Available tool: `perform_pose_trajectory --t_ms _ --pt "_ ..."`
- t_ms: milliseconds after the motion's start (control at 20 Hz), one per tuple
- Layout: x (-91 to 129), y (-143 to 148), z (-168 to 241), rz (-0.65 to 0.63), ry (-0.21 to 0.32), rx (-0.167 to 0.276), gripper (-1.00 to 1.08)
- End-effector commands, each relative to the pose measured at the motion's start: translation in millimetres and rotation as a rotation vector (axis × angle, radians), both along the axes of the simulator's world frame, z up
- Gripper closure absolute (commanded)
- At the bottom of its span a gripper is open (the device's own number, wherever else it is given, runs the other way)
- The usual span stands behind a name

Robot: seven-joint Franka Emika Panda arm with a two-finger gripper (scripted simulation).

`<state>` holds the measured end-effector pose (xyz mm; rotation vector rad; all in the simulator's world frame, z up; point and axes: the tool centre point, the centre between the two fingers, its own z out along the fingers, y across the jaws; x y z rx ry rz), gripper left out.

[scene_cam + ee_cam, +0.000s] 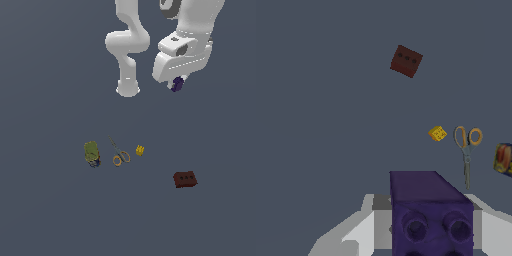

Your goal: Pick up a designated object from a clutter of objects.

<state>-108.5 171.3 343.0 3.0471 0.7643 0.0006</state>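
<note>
The purple block (177, 84) is held clamped in the gripper (177, 86), raised in the upper right of the exterior view, clear of the dark floor (50, 210). Lower in that frame, the olive-green can (91, 153), scissors (119, 153) and yellow block (140, 150) are ranged near the centre, with the reddish-brown brick (185, 179) set apart at the lower right.

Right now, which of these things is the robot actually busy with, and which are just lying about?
Busy with:
- purple block, held up in the gripper

Lying about:
- yellow block
- orange-handled scissors
- olive-green can
- reddish-brown brick with holes
</note>
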Motion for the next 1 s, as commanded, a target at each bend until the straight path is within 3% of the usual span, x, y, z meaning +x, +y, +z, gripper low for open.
perform_pose_trajectory --t_ms 0,450,950 --pt "-1 7 23 0.0 0.001 0.0 1.08" --pt "-1 25 81 -0.001 0.0 0.0 1.08" --pt "1 31 99 -0.002 0.0 0.0 1.08"
